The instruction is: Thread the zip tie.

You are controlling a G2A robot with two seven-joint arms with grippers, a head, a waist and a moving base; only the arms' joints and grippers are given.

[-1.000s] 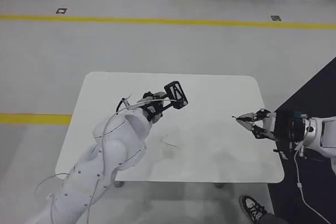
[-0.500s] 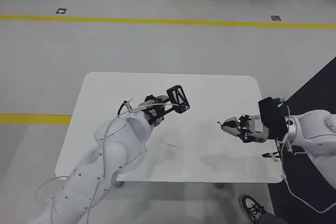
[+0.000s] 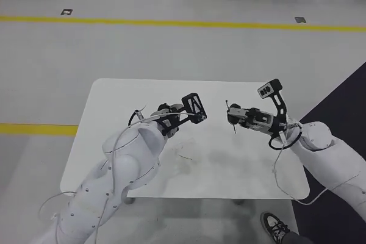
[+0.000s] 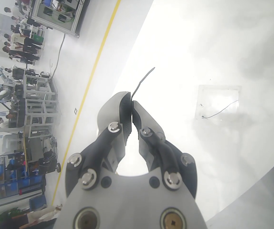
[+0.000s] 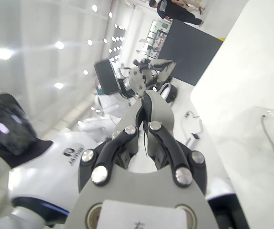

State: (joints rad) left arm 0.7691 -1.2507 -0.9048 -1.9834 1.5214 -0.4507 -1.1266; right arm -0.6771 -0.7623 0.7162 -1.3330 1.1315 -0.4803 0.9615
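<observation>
The white table carries a clear tray, faint from the top view but plain in both wrist views, with a loose zip tie lying inside it. The left arm is bent over the table's middle. Its left tool is clenched on a black zip tie whose tail curves out past the fingertips. The right arm extends over the table's right part. The right tool faces the left one, apart from it, and is clenched on a second thin zip tie running between its fingers. A white label with print cut off by the edge sits on the right wrist.
</observation>
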